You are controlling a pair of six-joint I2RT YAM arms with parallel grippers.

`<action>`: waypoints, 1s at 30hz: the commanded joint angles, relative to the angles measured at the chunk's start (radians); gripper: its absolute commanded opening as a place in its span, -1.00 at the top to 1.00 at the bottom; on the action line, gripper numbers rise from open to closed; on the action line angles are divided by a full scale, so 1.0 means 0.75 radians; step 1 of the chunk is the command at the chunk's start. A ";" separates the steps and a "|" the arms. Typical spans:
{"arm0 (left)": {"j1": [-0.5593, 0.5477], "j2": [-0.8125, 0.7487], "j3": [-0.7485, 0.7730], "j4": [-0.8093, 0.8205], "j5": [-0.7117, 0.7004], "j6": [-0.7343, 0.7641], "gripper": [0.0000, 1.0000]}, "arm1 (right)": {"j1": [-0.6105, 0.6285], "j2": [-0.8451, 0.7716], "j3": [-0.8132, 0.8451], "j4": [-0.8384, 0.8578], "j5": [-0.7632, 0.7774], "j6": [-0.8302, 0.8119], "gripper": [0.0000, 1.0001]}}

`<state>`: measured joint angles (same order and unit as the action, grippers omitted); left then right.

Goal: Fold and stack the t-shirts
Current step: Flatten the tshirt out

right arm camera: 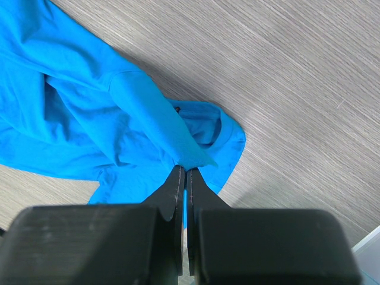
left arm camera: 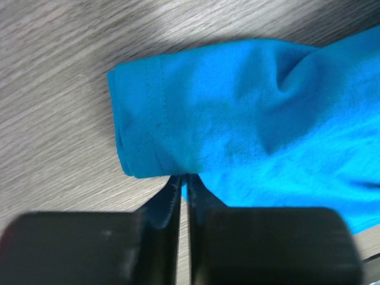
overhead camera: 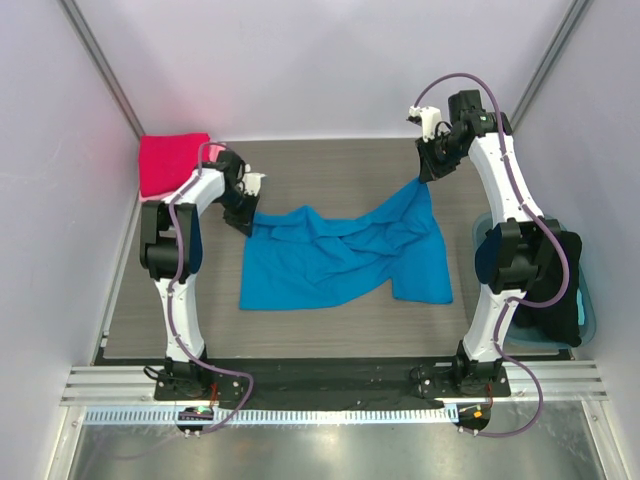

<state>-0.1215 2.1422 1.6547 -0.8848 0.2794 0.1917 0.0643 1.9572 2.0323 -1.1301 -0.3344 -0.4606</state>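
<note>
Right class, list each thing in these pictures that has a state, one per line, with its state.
Blue shirt: unfolded, rumpled, lying spread out.
Red shirt: folded, far left corner.
Left arm: jaws shut on blue shirt.
Right arm: jaws shut on blue shirt.

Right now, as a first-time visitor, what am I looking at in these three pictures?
You are looking at two robot arms bolted to the near edge of a table: the left arm and the right arm. The wide picture comes from a camera fixed above and behind them. The two close-ups come from a small camera on each wrist, looking past that arm's own black jaws. On the wooden table lies a crumpled blue shirt. Both pairs of jaws are shut and pinch it, one at each end. A folded red shirt sits in the far left corner.
</note>
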 commanded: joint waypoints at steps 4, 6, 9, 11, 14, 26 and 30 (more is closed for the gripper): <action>0.013 -0.085 0.050 -0.019 0.014 0.027 1.00 | 0.006 -0.002 0.053 0.024 0.012 -0.006 0.97; 0.013 -0.109 0.050 -0.023 -0.002 0.033 1.00 | 0.004 -0.014 0.053 0.024 0.018 -0.006 0.97; 0.015 -0.248 0.058 -0.033 -0.045 0.067 1.00 | 0.004 -0.063 0.068 0.038 0.083 -0.002 0.98; 0.017 -0.275 0.072 -0.037 -0.057 0.070 0.99 | 0.002 -0.089 0.080 0.063 0.112 0.019 0.97; 0.033 -0.381 0.125 -0.068 -0.058 0.076 1.00 | 0.002 -0.163 0.107 0.124 0.251 0.064 0.97; 0.156 -0.872 0.264 -0.095 -0.137 0.155 0.99 | -0.057 -0.527 0.078 0.284 0.440 0.225 0.98; 0.219 -1.003 0.285 -0.070 -0.168 0.170 0.99 | -0.067 -0.687 0.049 0.292 0.399 0.232 0.98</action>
<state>0.0113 1.4582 1.8305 -0.9485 0.1997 0.2890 0.0189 1.5269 2.0609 -0.9676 -0.0456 -0.3138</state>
